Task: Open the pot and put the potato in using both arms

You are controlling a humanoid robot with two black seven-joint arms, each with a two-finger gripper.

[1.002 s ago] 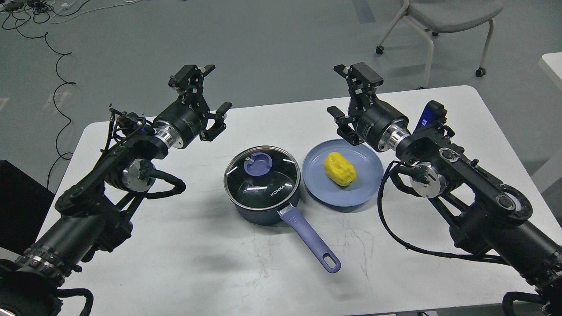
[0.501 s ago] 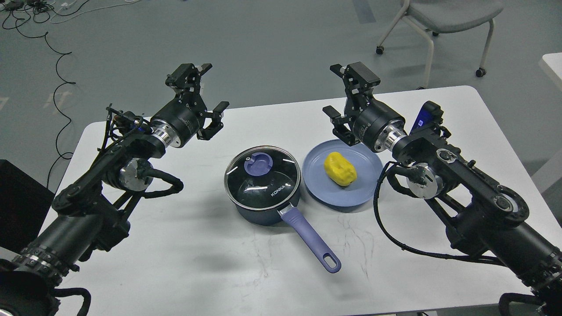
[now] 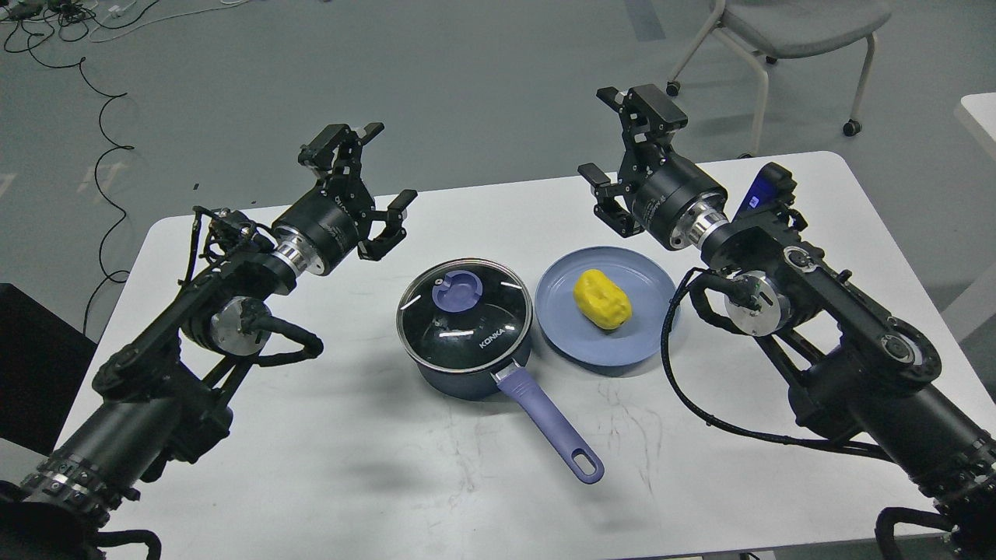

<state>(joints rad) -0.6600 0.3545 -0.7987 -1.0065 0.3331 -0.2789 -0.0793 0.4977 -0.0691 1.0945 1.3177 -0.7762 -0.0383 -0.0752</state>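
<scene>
The dark navy pot (image 3: 467,365) stands at the table's middle with its KONKA glass lid (image 3: 464,313) on and its lavender handle (image 3: 551,424) pointing to the front right. The yellow potato (image 3: 601,299) lies on a flat blue plate (image 3: 568,334) just right of the pot. My left gripper (image 3: 380,173) is open and empty, raised above the table to the back left of the pot. My right gripper (image 3: 607,136) is open and empty, raised behind the plate.
The white table (image 3: 373,474) has rounded corners and faint scuff marks. A grey wheeled chair (image 3: 786,39) stands on the floor behind the table's right end. Black cables (image 3: 101,101) lie on the floor at the back left. A dark box (image 3: 31,350) sits at the left edge.
My right gripper has risen and moved a little back from the plate. My left gripper dipped left, then came back slightly right. Pot, lid and potato have not moved.
</scene>
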